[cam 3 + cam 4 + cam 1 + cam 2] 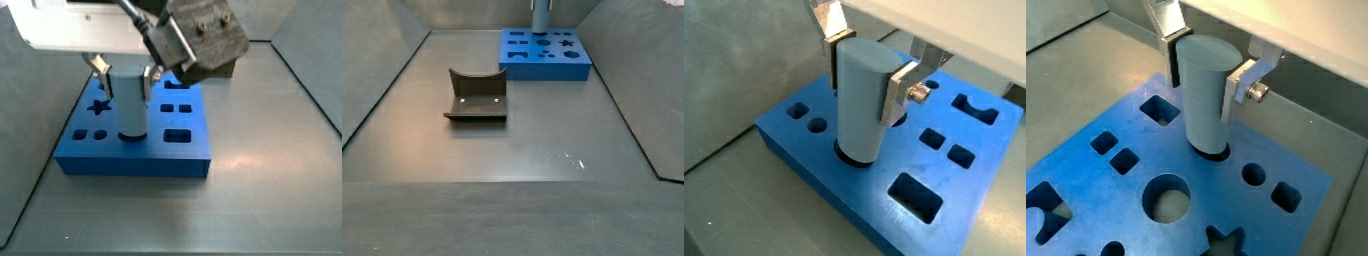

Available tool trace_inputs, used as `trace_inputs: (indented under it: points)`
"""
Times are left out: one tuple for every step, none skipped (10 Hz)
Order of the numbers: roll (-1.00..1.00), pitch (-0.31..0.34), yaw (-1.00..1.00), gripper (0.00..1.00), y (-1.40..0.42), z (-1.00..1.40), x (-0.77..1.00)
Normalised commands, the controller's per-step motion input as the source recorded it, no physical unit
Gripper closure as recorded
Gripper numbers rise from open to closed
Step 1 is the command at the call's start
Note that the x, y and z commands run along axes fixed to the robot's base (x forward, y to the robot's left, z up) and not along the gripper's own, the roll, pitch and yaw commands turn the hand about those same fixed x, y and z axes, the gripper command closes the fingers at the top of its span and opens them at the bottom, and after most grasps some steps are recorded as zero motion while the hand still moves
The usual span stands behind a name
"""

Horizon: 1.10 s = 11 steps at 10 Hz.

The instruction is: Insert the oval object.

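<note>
Between tool [869,62] fingers, oval object [862,100].

On my feeds the gripper [870,64] sits above the blue block [831,165], its fingers [903,88] silver. Between them I see the pale grey-blue peg [862,100], plain and unpatterned. Beside the block a dark bracket [477,98] stands on the dull grey desk [516,160].

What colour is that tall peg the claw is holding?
The oval object, held by the gripper, is plain pale grey-blue, clearest in a wrist view.
</note>
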Motion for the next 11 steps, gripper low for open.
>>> trace_inputs:
  points:
    - [0.00, -0.133, -0.10, 1.00, -0.01, -0.47, 0.12]
    - [0.03, -0.109, -0.11, 1.00, 0.00, -0.46, 0.12]
    - [0.04, -0.110, -0.08, 1.00, 0.00, -0.44, 0.08]
    - [0.05, -0.151, -0.08, 1.00, 0.00, -0.39, -0.02]
    - [0.02, -0.167, 0.00, 1.00, 0.00, -0.23, -0.17]
    - [0.00, -0.143, 0.00, 1.00, -0.01, -0.22, -0.15]
    - [0.00, -0.130, 0.00, 1.00, 0.00, -0.21, -0.13]
    - [0.00, -0.123, 0.00, 1.00, 0.00, -0.22, -0.08]
    - [0.02, -0.119, 0.00, 1.00, 0.00, -0.28, 0.00]
    - [0.03, -0.131, 0.00, 1.00, 0.00, -0.27, -0.05]
    - [0.02, -0.140, 0.00, 1.00, 0.00, -0.28, -0.04]
